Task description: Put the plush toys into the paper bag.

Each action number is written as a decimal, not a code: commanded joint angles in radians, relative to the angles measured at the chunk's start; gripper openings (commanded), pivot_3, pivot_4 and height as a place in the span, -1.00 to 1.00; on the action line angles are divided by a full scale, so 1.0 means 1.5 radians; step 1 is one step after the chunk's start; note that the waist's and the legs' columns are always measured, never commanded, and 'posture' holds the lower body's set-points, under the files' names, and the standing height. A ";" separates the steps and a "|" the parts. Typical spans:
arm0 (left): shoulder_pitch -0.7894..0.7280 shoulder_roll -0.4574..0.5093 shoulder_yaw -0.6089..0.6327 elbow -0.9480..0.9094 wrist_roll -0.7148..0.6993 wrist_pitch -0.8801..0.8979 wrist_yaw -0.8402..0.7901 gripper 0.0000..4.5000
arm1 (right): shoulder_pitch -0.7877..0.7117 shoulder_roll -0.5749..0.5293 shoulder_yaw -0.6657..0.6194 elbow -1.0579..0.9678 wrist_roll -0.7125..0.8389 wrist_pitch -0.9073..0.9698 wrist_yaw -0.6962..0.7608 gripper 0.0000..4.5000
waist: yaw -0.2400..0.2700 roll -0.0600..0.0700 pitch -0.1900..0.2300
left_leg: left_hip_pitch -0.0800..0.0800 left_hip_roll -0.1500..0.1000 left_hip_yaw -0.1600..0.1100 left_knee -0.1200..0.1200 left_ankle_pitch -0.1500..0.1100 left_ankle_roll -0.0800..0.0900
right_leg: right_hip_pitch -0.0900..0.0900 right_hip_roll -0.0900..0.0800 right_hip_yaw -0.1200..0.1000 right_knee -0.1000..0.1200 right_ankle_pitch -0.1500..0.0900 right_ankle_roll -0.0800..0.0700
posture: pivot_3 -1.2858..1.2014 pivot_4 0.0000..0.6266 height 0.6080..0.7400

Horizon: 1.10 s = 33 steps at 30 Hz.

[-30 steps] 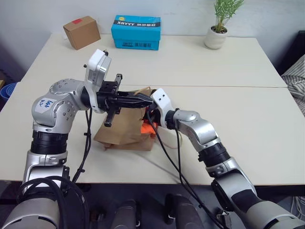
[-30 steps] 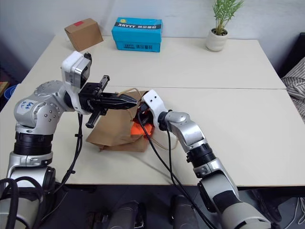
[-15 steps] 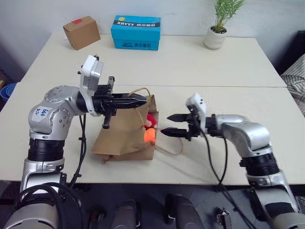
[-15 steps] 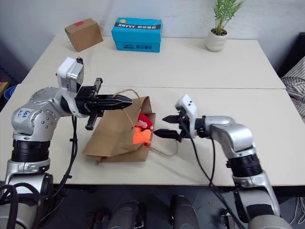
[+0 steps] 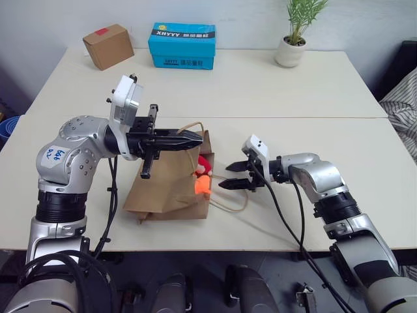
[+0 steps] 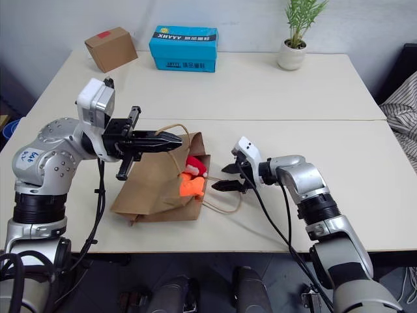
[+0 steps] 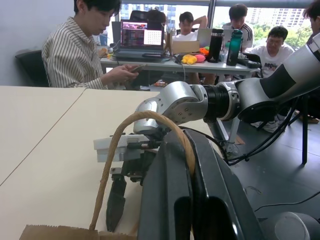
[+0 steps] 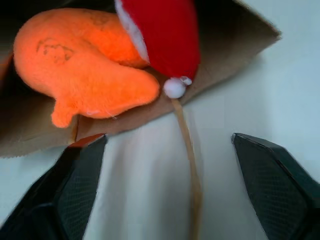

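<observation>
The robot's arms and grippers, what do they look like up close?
Both arms are silver-grey metal with black joint bands and loose black cables. The left arm carries a white sticker with blue handwriting. Each wrist bears a white camera block. The left gripper and right gripper have pointed black fingers.

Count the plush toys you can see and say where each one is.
2. The orange plush toy lies in the mouth of the paper bag, partly sticking out. The red plush toy sits just above it, touching it. More could be hidden deeper inside.
</observation>
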 commanded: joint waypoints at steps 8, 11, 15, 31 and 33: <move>-0.004 0.013 0.013 -0.017 -0.006 -0.007 0.004 -1.00 | 0.015 -0.013 0.023 -0.054 0.024 0.102 0.071 -0.77 | 0.001 0.000 0.000 | -0.001 0.000 0.000 0.000 0.000 0.000 | 0.000 0.000 0.000 0.000 0.000 0.000 | 0.03 -0.52 1.00; 0.003 0.010 0.014 -0.017 -0.006 -0.015 0.004 -1.00 | 0.048 -0.027 -0.061 -0.110 0.111 0.198 0.070 -0.99 | 0.003 0.000 0.000 | -0.001 0.000 -0.001 0.000 0.000 0.000 | 0.000 0.000 -0.001 0.000 0.000 0.000 | 0.03 -0.52 1.00; 0.004 0.003 0.017 -0.012 -0.002 -0.031 0.011 -1.00 | 0.117 -0.094 -0.165 -0.234 0.230 0.302 0.086 -0.99 | 0.017 0.000 0.000 | -0.002 0.000 -0.001 0.000 0.000 0.001 | 0.000 -0.001 -0.001 -0.001 0.000 0.000 | 0.03 -0.52 1.00; -0.132 -0.114 0.020 0.230 0.130 -0.315 0.097 -1.00 | 0.036 -0.191 -0.562 -0.313 0.527 0.606 -0.173 -0.99 | 0.022 0.000 0.000 | -0.001 -0.001 -0.001 0.000 -0.001 0.001 | 0.000 -0.001 -0.001 -0.001 0.000 0.000 | 0.03 -0.52 1.00; -0.135 -0.121 0.009 0.244 0.131 -0.318 0.076 -1.00 | 0.037 -0.174 -0.574 -0.298 0.541 0.606 -0.215 -0.99 | 0.020 0.000 0.000 | -0.002 -0.001 0.000 0.000 -0.001 0.001 | 0.000 -0.001 -0.001 -0.001 0.000 0.001 | 0.03 -0.52 1.00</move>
